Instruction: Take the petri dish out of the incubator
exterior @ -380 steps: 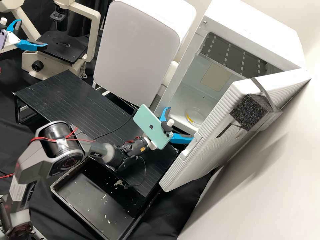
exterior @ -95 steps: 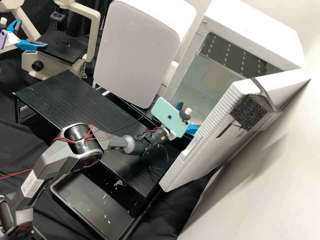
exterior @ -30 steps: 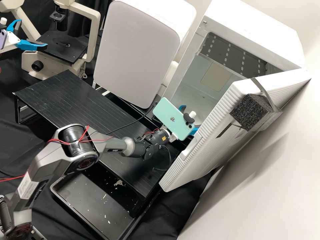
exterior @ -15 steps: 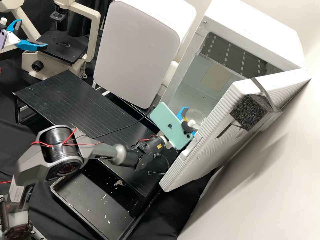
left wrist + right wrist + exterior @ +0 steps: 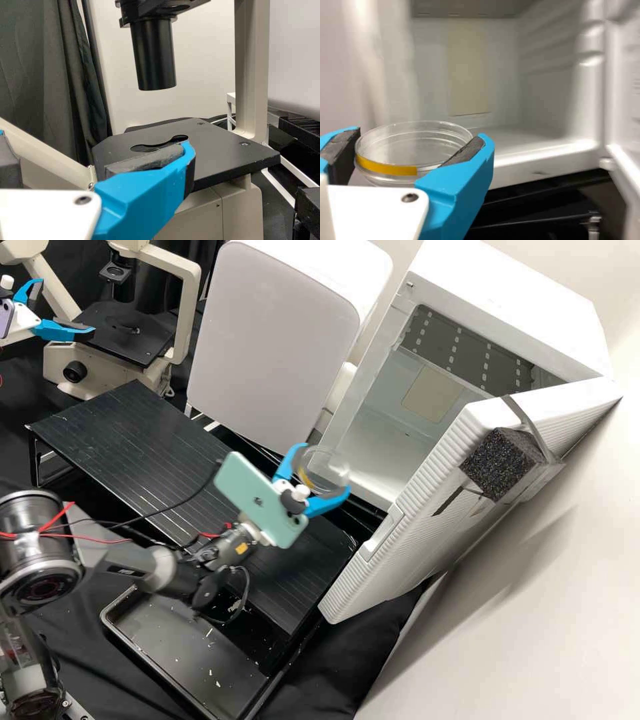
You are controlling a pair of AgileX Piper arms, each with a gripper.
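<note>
Pulled back the petri dish [image 5: 330, 460] with the right gripper [image 5: 325, 468], from inside the incubator [image 5: 513, 293] half a second earlier to just outside its opening now. Stands open at the incubator's front, by way of a ribbed white door [image 5: 427, 533]. To the incubator's left in the high view, note a white appliance [image 5: 273, 340] with a flat grey face. Before the incubator, see a low black table [image 5: 153, 447], stretching away from its opening. Farther off from the incubator, beyond that table's far end, see a microscope [image 5: 187, 307]. On the near side of the table and lower down, apart from the incubator, find a black tray [image 5: 187, 640] dotted with pale flecks. Well away from the incubator, near the microscope's stage, see the left gripper [image 5: 67, 307], released, with fingers spread. Closer to the incubator, note a mint-green phone [image 5: 260, 499] mounted behind the right gripper. Just outside the incubator, see the clear, round dish clasped at its sides between both fingers, and marked along its wall with a yellow band [image 5: 385, 166].
</note>
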